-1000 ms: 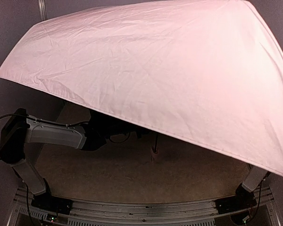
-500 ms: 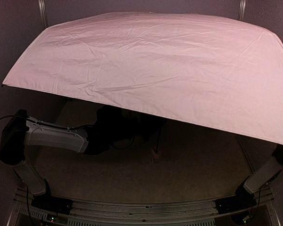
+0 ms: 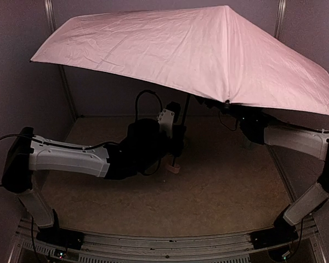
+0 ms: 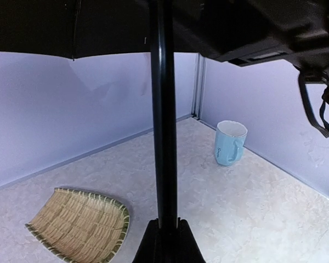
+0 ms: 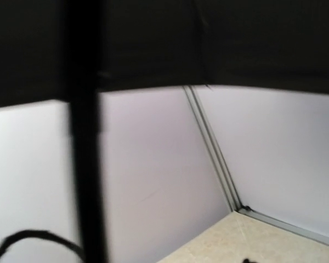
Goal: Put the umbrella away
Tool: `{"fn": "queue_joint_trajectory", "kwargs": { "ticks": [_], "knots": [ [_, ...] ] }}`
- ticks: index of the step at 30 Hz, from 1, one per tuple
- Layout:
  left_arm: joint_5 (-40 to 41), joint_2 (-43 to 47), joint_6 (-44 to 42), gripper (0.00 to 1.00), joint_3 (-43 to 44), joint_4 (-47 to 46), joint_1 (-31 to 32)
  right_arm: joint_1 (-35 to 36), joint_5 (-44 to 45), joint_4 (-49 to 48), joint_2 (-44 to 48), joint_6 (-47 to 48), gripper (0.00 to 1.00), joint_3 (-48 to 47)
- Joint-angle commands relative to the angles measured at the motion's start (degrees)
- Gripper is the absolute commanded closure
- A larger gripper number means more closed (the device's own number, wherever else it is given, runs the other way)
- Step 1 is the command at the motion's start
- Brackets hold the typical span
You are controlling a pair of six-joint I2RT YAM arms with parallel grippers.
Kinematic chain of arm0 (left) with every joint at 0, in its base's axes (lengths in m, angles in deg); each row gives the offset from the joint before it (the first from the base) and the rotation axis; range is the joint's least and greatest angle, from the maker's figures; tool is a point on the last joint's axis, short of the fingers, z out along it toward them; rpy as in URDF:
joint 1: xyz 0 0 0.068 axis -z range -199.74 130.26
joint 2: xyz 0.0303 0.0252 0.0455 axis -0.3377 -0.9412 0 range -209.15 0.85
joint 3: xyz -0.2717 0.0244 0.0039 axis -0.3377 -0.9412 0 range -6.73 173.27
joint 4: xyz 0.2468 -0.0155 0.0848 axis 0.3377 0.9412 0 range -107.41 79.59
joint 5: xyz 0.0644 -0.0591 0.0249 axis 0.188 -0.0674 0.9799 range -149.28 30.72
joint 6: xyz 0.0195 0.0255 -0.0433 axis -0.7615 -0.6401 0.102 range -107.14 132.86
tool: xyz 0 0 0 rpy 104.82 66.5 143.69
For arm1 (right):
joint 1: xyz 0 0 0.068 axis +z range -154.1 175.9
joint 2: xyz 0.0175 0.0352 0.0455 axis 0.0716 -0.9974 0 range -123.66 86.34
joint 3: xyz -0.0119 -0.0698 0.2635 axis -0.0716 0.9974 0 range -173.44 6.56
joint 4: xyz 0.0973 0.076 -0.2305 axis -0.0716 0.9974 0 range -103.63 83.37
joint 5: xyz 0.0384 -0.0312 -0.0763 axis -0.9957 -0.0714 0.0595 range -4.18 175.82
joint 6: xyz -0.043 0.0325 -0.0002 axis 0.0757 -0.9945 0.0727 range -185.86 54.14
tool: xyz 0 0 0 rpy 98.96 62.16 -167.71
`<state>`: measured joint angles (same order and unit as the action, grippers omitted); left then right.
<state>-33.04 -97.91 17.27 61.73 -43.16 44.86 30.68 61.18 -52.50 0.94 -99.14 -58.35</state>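
The umbrella stands open, its pale pink canopy (image 3: 197,49) spread over the back of the table. Its thin black shaft (image 4: 163,109) runs down to a pale pink handle (image 3: 175,169) just above the tabletop. My left gripper (image 3: 179,139) is shut on the shaft low down, and in the left wrist view the shaft rises straight out of the closed left gripper (image 4: 167,226). My right gripper (image 3: 219,105) reaches in under the canopy near the top of the shaft. Its fingers do not show in the right wrist view, which shows the black underside (image 5: 208,38), the blurred shaft (image 5: 86,164), the pale walls and a bit of the tabletop.
A woven bamboo tray (image 4: 79,227) lies on the table to the left of the shaft. A light blue mug (image 4: 229,142) stands near the back corner. Pale walls close the table at the back and sides. The right arm (image 3: 296,139) stretches in from the right.
The canopy has swung up and back, uncovering both arms and the shaft. The right arm has moved in from the right edge to under the canopy.
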Motion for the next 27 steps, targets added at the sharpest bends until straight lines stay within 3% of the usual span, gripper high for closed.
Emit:
{"fn": "queue_joint_trajectory", "kwargs": {
  "ticks": [1, 4, 6, 12, 17, 20, 22, 24, 27],
  "knots": [
    [5.62, -1.2, -3.95, 1.0, 4.02, -0.78, 1.48, 1.13, 1.31, 1.56, -2.19, 0.72, 0.41, -3.18],
    [6.85, -1.67, -3.99, 1.0, 4.9, 0.34, 1.58, 1.57, 0.74, 2.28, -3.27, 1.18, 0.41, -4.53],
    [7.02, -1.78, -4.21, 1.0, 5.01, 0.62, 1.53, 1.68, 0.98, 2.6, -3.57, 1.36, 0.48, -4.89],
    [6.81, -1.83, -4.22, 1.0, 4.73, 0.67, 1.58, 1.69, 4.06, 2.6, -3.33, 0.54, 0.98, -4.32],
    [0.78, -0.49, -4.22, 1.0, 2.13, -1.51, 0.95, 1.56, 4.36, 4.12, -2.71, -0.2, 1.0, -4.87],
    [-10.8, 3.28, -4.45, 0.62, -2.64, -4.5, -0.85, 1.54, 0.55, 2.3, -2.09, -0.11, 1.0, -5.3],
    [-21.94, 6.12, -2.69, 0.47, -6.37, -7.31, -3.73, 1.34, -4.28, -0.35, -1.73, 0.52, 1.0, -5.48],
    [-31.74, 8.02, 1.88, 0.4, -9.52, -10.48, -7.34, 0.97, -11.65, -3.38, -1.91, 0.62, 1.0, -6.2],
    [-41.5, 8.84, 6.79, 0.39, -12.22, -15.29, -11.41, 0.9, -26.14, -11.98, -3.54, -3.22, 1.0, -8.08]
  ]
}}
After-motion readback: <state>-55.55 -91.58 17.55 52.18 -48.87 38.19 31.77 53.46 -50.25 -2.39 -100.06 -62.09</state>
